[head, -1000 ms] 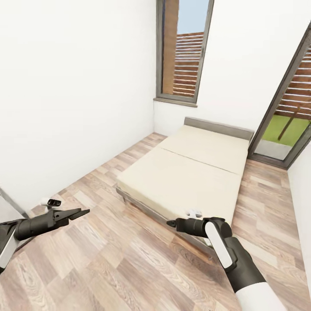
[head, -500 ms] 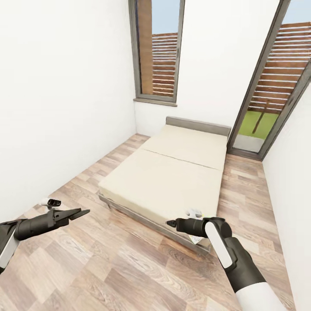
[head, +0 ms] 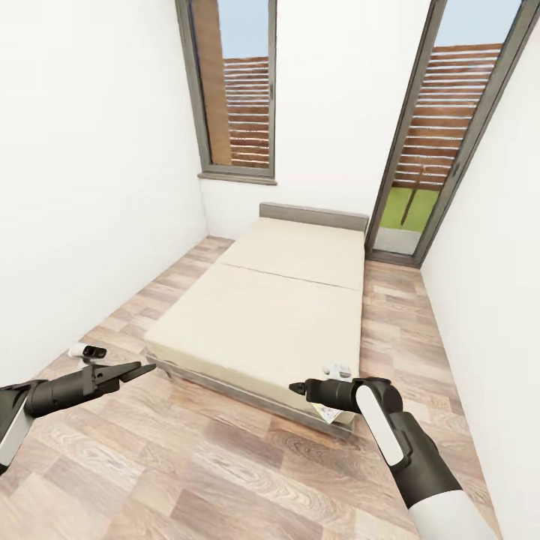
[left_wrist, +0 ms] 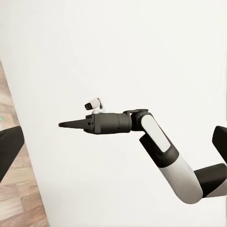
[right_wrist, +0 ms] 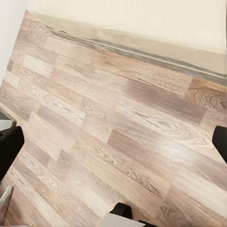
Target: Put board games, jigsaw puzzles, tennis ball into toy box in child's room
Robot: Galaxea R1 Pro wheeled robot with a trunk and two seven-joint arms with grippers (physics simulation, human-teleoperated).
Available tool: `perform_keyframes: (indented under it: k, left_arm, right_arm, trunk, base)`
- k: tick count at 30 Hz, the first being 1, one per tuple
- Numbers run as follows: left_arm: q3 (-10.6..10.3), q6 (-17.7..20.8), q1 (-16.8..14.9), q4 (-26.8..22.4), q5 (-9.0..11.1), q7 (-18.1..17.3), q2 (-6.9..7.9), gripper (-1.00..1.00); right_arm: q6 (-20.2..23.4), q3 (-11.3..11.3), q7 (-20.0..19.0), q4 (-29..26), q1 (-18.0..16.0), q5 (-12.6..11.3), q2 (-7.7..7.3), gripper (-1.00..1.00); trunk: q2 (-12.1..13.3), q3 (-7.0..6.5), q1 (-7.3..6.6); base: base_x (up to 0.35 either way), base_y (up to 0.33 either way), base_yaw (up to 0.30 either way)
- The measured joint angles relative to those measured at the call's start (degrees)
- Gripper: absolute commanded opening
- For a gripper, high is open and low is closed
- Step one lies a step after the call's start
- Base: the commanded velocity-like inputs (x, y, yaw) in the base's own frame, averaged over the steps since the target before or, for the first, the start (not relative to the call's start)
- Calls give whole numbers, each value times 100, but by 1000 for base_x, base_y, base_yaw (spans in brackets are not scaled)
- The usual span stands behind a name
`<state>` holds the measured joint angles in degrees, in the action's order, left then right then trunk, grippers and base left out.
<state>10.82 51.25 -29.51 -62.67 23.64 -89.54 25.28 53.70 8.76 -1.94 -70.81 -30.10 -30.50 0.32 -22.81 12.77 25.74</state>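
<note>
The bed [head: 277,315], with a plain cream top, stands in the middle of the room in the head view. Its edge also shows in the right wrist view [right_wrist: 142,19]. At its near right corner a white printed carton corner [head: 328,413] peeks out under my right forearm. It looks like one of the board games, and most of it is hidden. My right gripper [head: 294,388] hovers open over that corner of the bed, and it appears again in the left wrist view [left_wrist: 61,125]. My left gripper [head: 146,367] is open over the floor, left of the bed.
Wood-plank floor [head: 225,465] lies between me and the bed, with a strip of it running along each side of the bed. A tall window [head: 232,90] and a glass door [head: 420,150] are in the far wall. White walls close in left and right.
The camera has swung, so the bed and window sit further left in the picture and the glass door shows more. Both arms hold the same pose.
</note>
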Motion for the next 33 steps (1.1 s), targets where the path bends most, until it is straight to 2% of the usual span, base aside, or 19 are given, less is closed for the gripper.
perform_keyframes:
  k: [16,33]
  left_arm:
    - [7,0,2,0,7,-5,1,100]
    - [9,0,2,1,9,-8,2,100]
  right_arm:
    - [-109,0,2,1,-1,7,-7,100]
    - [-122,6,3,-9,-3,11,-8,100]
  trunk:
    - [0,0,-1]
    - [0,0,1]
  base:
    - [134,212,-44]
    - [49,21,-1]
